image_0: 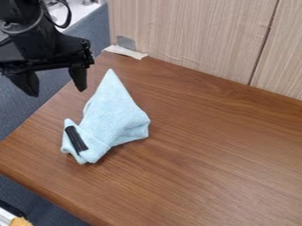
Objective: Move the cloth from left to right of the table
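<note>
We are seeing the black gripper point(57, 92) hanging at the upper left of the view, over the table's left edge, with its 2 fingers point(78, 78) pointing down and standing wide apart. We are seeing nothing between them.

We are finding the pale blue cloth point(115, 114) lying crumpled on the left part of the brown wooden table point(224, 154), below and to the right of the gripper in the view and apart from it. Its 1 narrow peak is pointing toward the top of the view, while its folds are spreading wider below. We are also noticing 1 black strip point(77, 140) lying slantwise on the cloth's lower left fold.

Behind the table, we are looking at a light wood-grain panel point(194, 35), with 1 dark seam running down its right part. Near the table's far left corner, a grey metal plate point(126, 43) is standing against the panel, and a whitish strip point(126, 52) is lying just below it.
</note>
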You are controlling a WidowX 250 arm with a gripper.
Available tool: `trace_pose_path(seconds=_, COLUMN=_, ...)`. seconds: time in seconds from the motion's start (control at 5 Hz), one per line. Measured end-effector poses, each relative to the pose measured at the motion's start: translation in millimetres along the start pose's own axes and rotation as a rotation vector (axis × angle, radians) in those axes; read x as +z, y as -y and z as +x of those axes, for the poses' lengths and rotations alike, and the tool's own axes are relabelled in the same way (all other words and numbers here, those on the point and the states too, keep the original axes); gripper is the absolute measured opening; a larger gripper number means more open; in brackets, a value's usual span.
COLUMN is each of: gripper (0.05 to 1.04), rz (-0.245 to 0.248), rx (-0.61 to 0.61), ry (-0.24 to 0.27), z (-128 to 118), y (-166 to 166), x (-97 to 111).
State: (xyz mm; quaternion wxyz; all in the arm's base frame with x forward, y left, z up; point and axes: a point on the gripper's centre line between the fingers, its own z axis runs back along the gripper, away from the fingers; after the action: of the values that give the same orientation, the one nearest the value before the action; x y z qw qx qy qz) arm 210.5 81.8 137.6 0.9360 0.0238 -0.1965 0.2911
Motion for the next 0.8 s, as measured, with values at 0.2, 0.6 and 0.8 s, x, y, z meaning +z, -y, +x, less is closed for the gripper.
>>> trace_pose_path(seconds=0.2, gripper=1.001, rz=0.004, rx=0.008, ry=-0.019, z=-2, y=0, x=-5)
trace_pose_path(seconds=0.6, gripper=1.001, rz=0.041, rx=0.021, ry=-0.105, z=5, y=34, x=-55)
trace_pose_path(seconds=0.8, gripper=1.001, rz=0.045, rx=0.037, ry=-0.144, z=6, y=44, x=-82)
